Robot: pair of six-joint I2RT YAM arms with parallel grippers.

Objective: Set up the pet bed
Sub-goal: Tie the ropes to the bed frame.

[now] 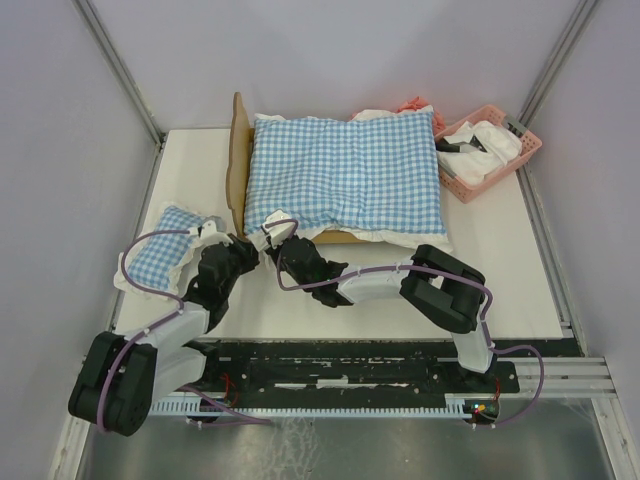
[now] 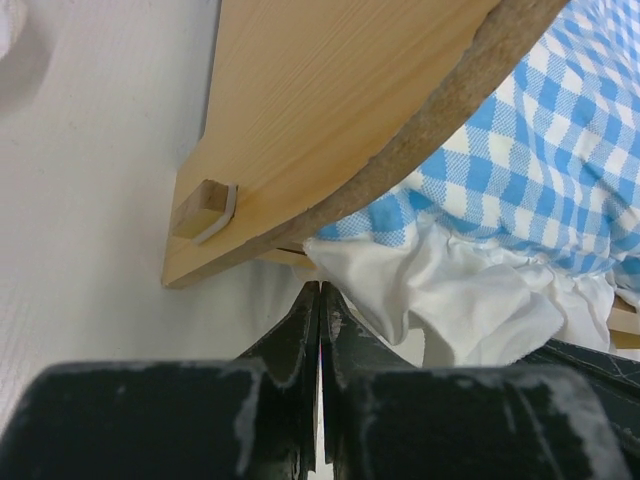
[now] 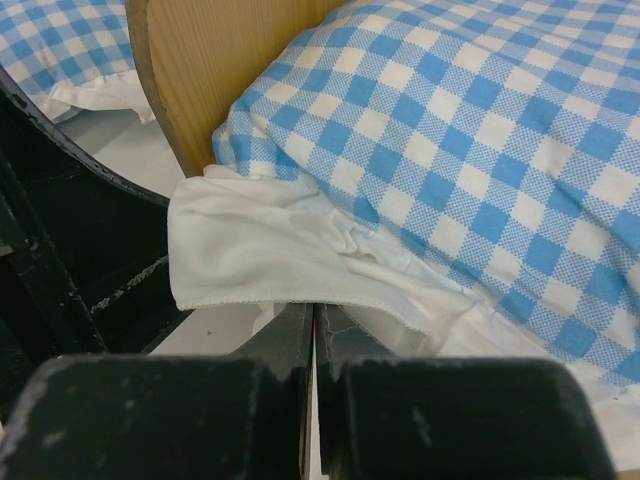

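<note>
The pet bed (image 1: 238, 165) lies on the white table with its light-wood headboard (image 2: 330, 100) on the left. A blue-and-white checked cushion (image 1: 345, 175) with a white frill (image 3: 270, 250) covers it. Both grippers meet at the bed's near left corner. My left gripper (image 2: 320, 290) is shut with nothing seen between its fingers, tips right at the frill's (image 2: 450, 290) lower edge under the headboard. My right gripper (image 3: 313, 305) is shut too. Its tips are hidden under the frill's hem, so a pinch on the cloth cannot be made out.
A small checked pillow (image 1: 165, 250) lies at the table's left, beside the left arm. A pink basket (image 1: 490, 150) holding white and dark things stands at the back right. Grey walls close in on both sides. The left arm (image 3: 60, 250) fills the right wrist view's left side.
</note>
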